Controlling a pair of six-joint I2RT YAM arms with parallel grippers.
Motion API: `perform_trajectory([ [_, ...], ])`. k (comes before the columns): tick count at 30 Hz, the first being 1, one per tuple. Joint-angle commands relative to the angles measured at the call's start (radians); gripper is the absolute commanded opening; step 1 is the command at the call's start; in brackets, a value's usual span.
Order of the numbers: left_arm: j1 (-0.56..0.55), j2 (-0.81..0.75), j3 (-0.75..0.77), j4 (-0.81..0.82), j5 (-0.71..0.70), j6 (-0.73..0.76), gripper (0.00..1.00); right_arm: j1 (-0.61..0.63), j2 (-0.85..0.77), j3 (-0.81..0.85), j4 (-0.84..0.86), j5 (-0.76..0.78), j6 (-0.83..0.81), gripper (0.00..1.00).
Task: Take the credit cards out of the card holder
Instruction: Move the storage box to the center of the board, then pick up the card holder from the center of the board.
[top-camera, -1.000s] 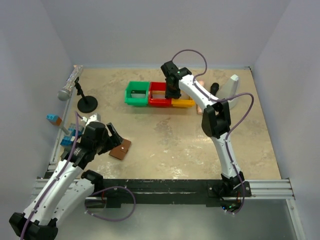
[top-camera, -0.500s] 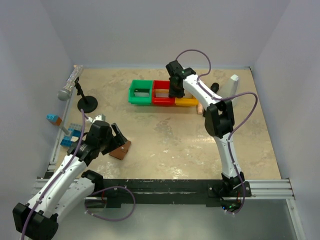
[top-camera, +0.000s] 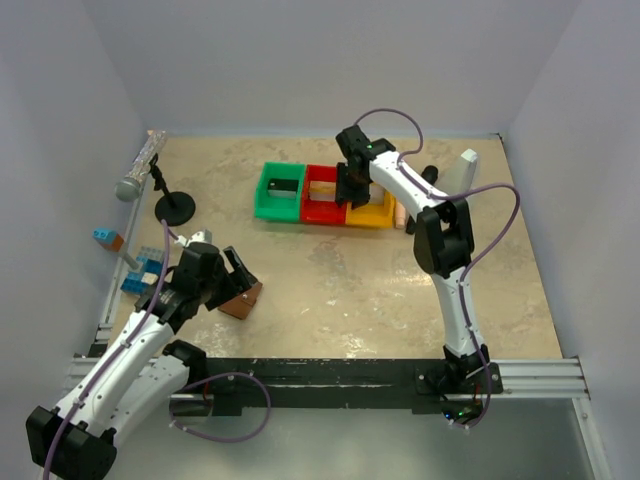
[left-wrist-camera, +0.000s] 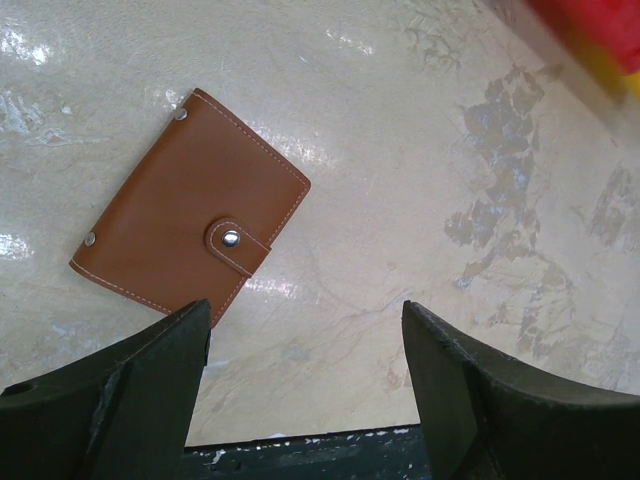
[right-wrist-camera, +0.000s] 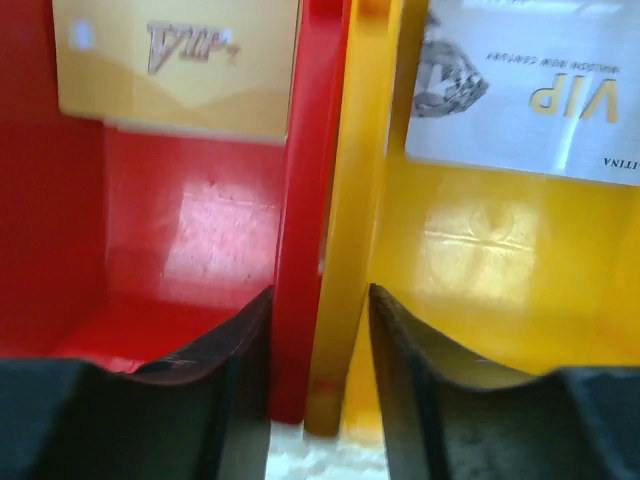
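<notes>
The brown card holder (left-wrist-camera: 190, 235) lies closed and snapped on the table (top-camera: 330, 270), up and to the left of my open left gripper (left-wrist-camera: 305, 320), which hovers with nothing between its fingers. From above, the card holder (top-camera: 243, 298) sits just under that gripper (top-camera: 235, 275). A tan-gold credit card (right-wrist-camera: 175, 65) lies in the red bin (right-wrist-camera: 200, 230) and a silvery one (right-wrist-camera: 530, 90) in the yellow bin (right-wrist-camera: 480, 250). A dark card (top-camera: 283, 186) rests in the green bin (top-camera: 262, 198). My right gripper (right-wrist-camera: 320, 300) straddles the adjoining red and yellow walls, its fingers against both.
A microphone (top-camera: 140, 172) on a round-based stand (top-camera: 175, 207) stands at the back left. Blue blocks (top-camera: 140, 275) sit by the left edge. A white wedge (top-camera: 465, 168) and a dark knob (top-camera: 428, 175) are at the back right.
The row of bins has shifted slightly right and nearer, turning a little, with my right gripper on it. My left gripper has edged closer to the card holder.
</notes>
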Motion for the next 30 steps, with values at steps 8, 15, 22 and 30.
perform_trajectory([
  [8, -0.002, -0.02, -0.003, 0.008, 0.009, 0.002, 0.82, 0.005, -0.02, -0.027, -0.068, -0.167, 0.049, 0.52],
  [15, -0.002, -0.017, 0.034, -0.018, -0.037, 0.018, 0.83, 0.007, -0.104, -0.126, -0.031, -0.14, 0.037, 0.61],
  [22, 0.004, 0.06, 0.066, -0.024, -0.106, 0.054, 0.89, 0.012, -0.372, -0.37, 0.104, -0.017, -0.005, 0.66],
  [30, 0.06, 0.14, 0.059, 0.02, -0.139, 0.077, 0.96, 0.146, -0.797, -0.709, 0.283, 0.162, -0.104, 0.71],
])
